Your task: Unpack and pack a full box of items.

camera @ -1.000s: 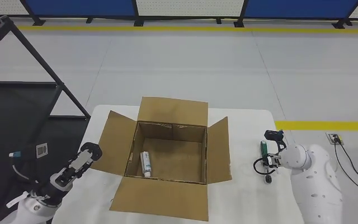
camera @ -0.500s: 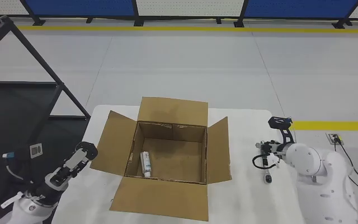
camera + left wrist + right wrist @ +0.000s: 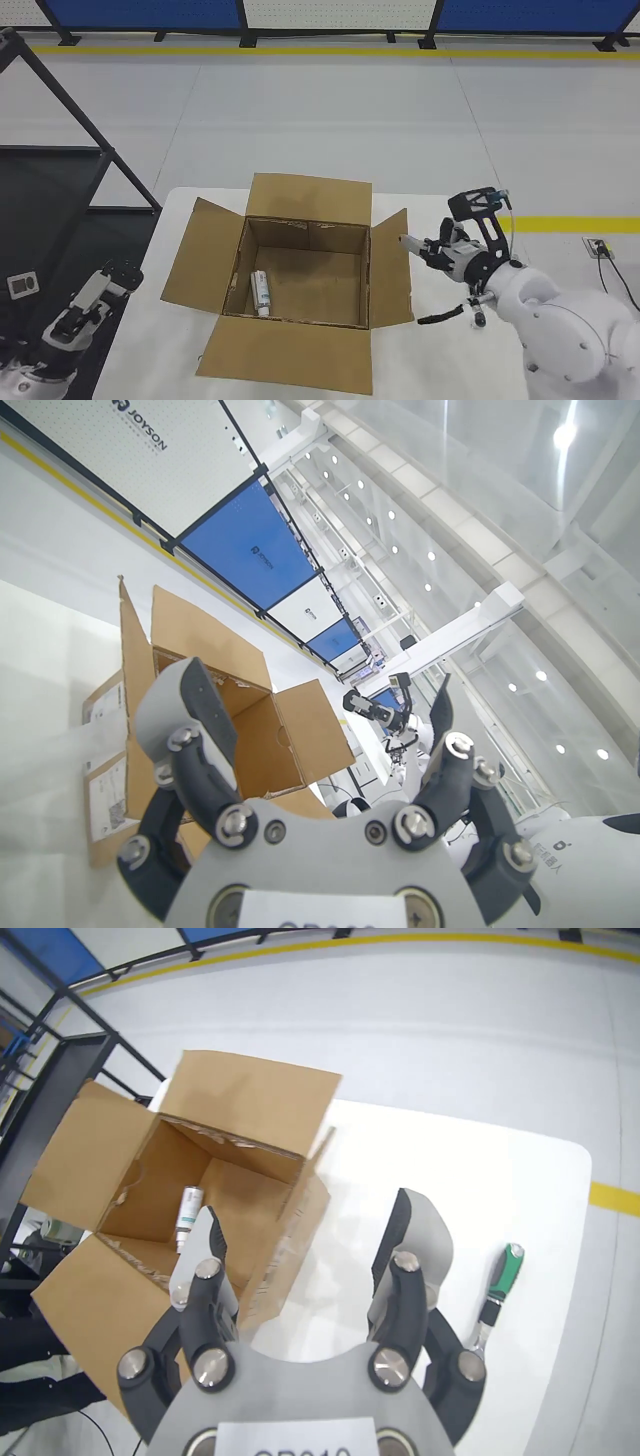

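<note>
- The cardboard box (image 3: pixel 310 195) carries white shipping labels (image 3: pixel 102 795) on one outer wall. Their print is too small to make out.
- The bottle (image 3: pixel 260 292) is white with a teal band on its label, and its fine print cannot be read.
- Each gripper's base bears a white sticker whose dark characters are cut off at the frame edge.
- The blue and white wall panels (image 3: pixel 245 545) each carry a small printed mark.
- There is one box, with all four flaps folded outward.
- One bottle lies on the box floor against the wall on the robot's left.
- One green-handled ratchet wrench (image 3: pixel 497 1293) lies on the table, to the right of the box and well apart from it.
- The left gripper (image 3: pixel 320 680) has its fingers spread with nothing between them. It sits at the table's left edge, apart from the box's left flap.
- The right gripper (image 3: pixel 307 1218) is spread wide and empty, above the table just beside the box's right flap.
- The white table (image 3: pixel 440 215) has rounded corners, and the box stands near its middle.
- The room has a pale grey floor crossed by a yellow line (image 3: pixel 300 50).
- A black metal rack (image 3: pixel 60 110) stands left of the table.
</note>
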Tool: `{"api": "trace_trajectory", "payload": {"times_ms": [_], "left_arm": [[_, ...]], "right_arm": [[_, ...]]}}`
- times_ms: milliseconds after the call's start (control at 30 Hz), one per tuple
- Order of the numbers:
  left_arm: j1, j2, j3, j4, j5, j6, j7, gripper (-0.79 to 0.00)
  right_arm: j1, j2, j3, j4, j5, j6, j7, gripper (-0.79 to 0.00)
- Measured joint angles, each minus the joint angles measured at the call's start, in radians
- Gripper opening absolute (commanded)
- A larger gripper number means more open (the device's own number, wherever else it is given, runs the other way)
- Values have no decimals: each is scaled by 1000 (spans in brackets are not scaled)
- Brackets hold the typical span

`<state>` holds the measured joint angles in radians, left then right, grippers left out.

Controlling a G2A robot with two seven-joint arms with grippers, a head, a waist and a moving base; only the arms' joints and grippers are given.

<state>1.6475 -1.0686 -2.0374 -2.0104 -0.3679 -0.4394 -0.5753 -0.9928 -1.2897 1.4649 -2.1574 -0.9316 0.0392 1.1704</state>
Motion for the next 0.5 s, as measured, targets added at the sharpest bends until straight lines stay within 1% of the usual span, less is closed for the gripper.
{"api": "trace_trajectory", "payload": {"times_ms": [67,100,233,333,433,500], "left_arm": [[12,-1,-11,0,-10,-8,4,0],[17,-2,-16,0,-13,-11,5,0],[29,-4,-42,-11,-25,-19,12,0],[37,-5,-62,-12,-41,-20,14,0],[41,-7,-72,-2,-63,-10,24,0],[42,-7,-75,6,-72,-6,26,0]], "right_arm": [[33,-1,-70,-11,-12,-21,24,-182],[53,-3,-101,-7,-9,-30,34,-197],[168,-14,-247,63,-13,-39,89,-209],[278,-32,-368,165,-26,-7,120,-243],[389,-58,-480,292,9,20,130,-259],[461,-77,-549,385,45,27,137,-228]]}}
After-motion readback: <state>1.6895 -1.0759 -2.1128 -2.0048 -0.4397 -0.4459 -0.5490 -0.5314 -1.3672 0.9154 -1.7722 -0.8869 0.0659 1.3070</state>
